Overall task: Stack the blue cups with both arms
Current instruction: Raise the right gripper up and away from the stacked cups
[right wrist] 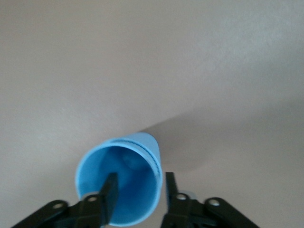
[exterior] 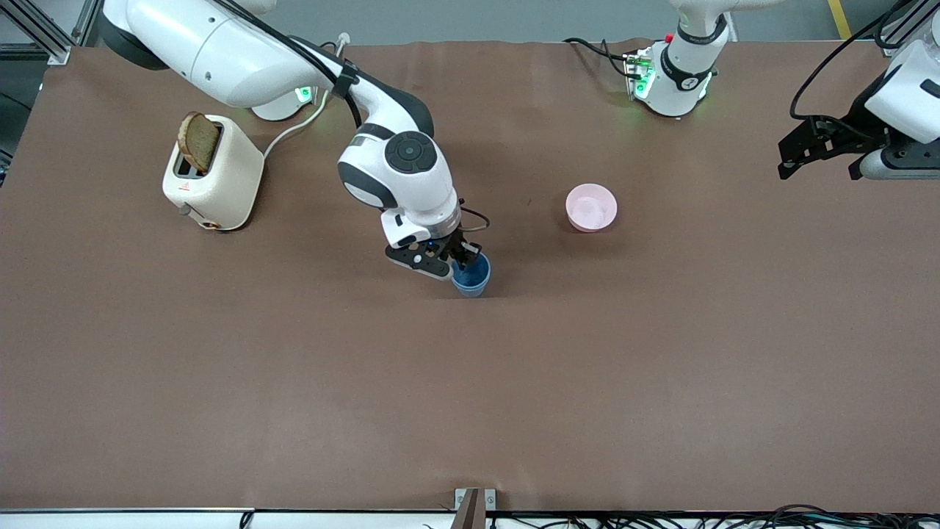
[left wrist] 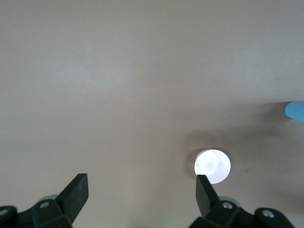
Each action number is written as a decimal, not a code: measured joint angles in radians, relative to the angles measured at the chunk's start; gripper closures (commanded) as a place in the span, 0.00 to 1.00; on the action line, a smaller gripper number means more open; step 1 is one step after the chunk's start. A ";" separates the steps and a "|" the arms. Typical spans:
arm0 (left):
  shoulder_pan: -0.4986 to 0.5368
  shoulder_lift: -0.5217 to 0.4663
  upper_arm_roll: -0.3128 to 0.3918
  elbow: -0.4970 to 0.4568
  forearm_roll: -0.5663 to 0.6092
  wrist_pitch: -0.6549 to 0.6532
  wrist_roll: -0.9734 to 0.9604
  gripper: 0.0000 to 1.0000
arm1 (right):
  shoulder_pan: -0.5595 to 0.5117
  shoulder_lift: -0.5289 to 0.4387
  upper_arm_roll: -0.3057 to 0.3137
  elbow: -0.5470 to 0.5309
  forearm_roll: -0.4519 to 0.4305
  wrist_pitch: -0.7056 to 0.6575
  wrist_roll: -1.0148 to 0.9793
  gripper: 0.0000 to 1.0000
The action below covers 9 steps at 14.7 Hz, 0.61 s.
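One blue cup (exterior: 471,278) stands upright mid-table; the right wrist view looks into its mouth (right wrist: 118,185). Its rim shows a doubled line, so I cannot tell whether the second cup is nested inside; no other blue cup shows apart from it. My right gripper (exterior: 464,258) is over the cup's rim. One finger (right wrist: 110,192) is above the cup's mouth and the other is outside the wall, with a gap to the wall, so the right gripper (right wrist: 138,184) is open. My left gripper (exterior: 819,165) waits open and empty, raised at the left arm's end; its wrist view (left wrist: 141,186) shows the table and the pink bowl.
A pink bowl (exterior: 590,207) sits between the cup and the left arm's base; it shows washed-out white in the left wrist view (left wrist: 212,166). A cream toaster (exterior: 213,175) holding a slice of bread (exterior: 199,141) stands at the right arm's end.
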 measured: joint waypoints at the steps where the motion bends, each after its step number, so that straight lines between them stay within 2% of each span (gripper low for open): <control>1: 0.000 0.000 0.000 0.000 0.000 0.000 0.000 0.00 | -0.007 -0.006 0.000 0.011 0.000 0.000 -0.001 0.00; 3: 0.001 0.000 0.001 0.000 0.005 0.000 0.000 0.00 | -0.031 -0.039 0.001 0.026 0.000 -0.012 -0.021 0.00; 6: 0.001 0.000 0.001 0.000 0.016 -0.001 0.000 0.00 | -0.079 -0.139 -0.007 0.043 0.014 -0.141 -0.108 0.00; 7: 0.001 0.000 0.001 0.000 0.017 0.000 0.000 0.00 | -0.092 -0.186 -0.030 0.049 0.047 -0.189 -0.168 0.00; 9: 0.001 0.001 0.001 0.000 0.017 0.000 0.000 0.00 | -0.098 -0.299 -0.134 0.056 0.176 -0.237 -0.324 0.00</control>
